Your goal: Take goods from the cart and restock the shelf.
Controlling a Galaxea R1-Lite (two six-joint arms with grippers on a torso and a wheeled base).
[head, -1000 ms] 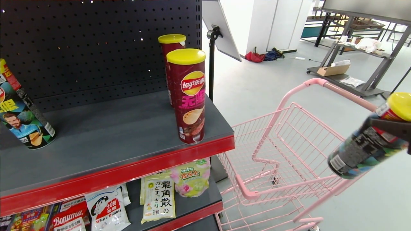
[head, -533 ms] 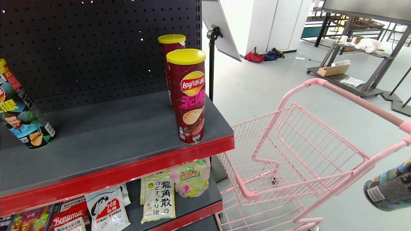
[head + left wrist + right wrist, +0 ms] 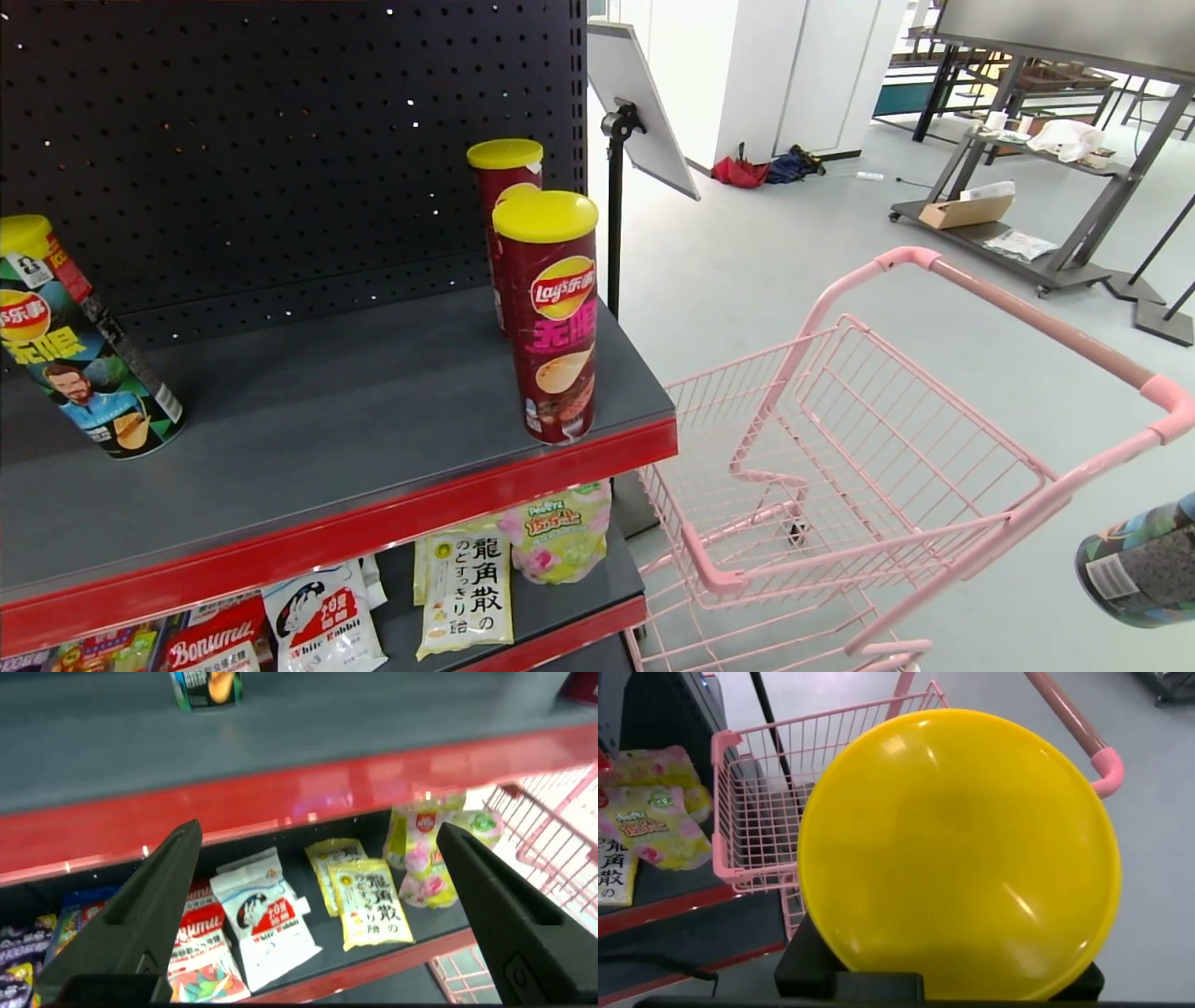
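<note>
While the right gripper (image 3: 836, 969) holds a dark cylindrical chip canister (image 3: 957, 854) clamped in its grasp, the canister's yellow plastic lid faces the right wrist camera squarely. From the head view, the canister's dark printed base (image 3: 1141, 571) hangs in the air outside the pink wire shopping cart (image 3: 840, 448), below the cart's handle bar on the robot's right, touching neither cart nor shelf. The cart's basket stands just beside the right end of the dark grey shelf board (image 3: 355, 411), which has a red front edge. Two maroon chip canisters with yellow lids stand upright at that right end: one at the front edge (image 3: 555, 317), the other (image 3: 504, 173) right behind it, near the black pegboard back panel (image 3: 280, 140). At the left end of the board sits a green-and-blue chip canister (image 3: 84, 345), well apart from the maroon pair, its top leaning toward the left in the head view. On the lower shelf lie flat snack bags: a white one (image 3: 322, 621), a yellow-and-white one (image 3: 464, 588) and a pink-and-green one (image 3: 560, 527). The left gripper (image 3: 318, 826) hovers in front of the shelf's red edge, above the lower shelf's bags, its two dark fingers (image 3: 159, 896) spread wide apart with nothing between them
</note>
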